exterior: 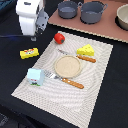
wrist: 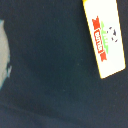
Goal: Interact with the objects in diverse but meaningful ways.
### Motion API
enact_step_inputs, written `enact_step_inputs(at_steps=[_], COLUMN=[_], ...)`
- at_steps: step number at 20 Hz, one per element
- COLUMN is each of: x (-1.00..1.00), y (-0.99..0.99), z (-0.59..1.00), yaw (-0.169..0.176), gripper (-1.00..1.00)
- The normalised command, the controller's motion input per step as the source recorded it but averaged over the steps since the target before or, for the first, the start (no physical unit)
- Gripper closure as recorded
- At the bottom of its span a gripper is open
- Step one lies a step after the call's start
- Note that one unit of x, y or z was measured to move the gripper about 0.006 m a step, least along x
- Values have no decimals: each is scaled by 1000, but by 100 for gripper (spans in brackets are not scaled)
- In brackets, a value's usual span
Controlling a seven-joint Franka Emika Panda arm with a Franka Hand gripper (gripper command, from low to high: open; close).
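Pincer (exterior: pixel 33 36) above dark table (exterior: pixel 15 75), yellow box (exterior: pixel 29 52) nearby (jaw state unclear)

white boxy pincer (exterior: pixel 33 36), grey trim

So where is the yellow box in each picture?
Exterior view: the yellow box lies on the dark table, off the placemat's edge on the exterior view's left, below the gripper.
Wrist view: the yellow box fills one corner, its red label showing.
Shared landmark: the dark table around the box appears in both views.
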Motion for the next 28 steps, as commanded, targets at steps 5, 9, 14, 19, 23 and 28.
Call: enact_step_inputs(at_steps=[5, 9, 14, 19, 23, 28], x=[-451, -370, -395, -409, -396, -436], y=[-444, -314, -94, -15, -19, -86], z=[-228, -318, -505, -563, -579, -539], yaw=[119, 105, 99, 55, 36, 37], gripper=[-100, -100, -100, -100, -100, 100])
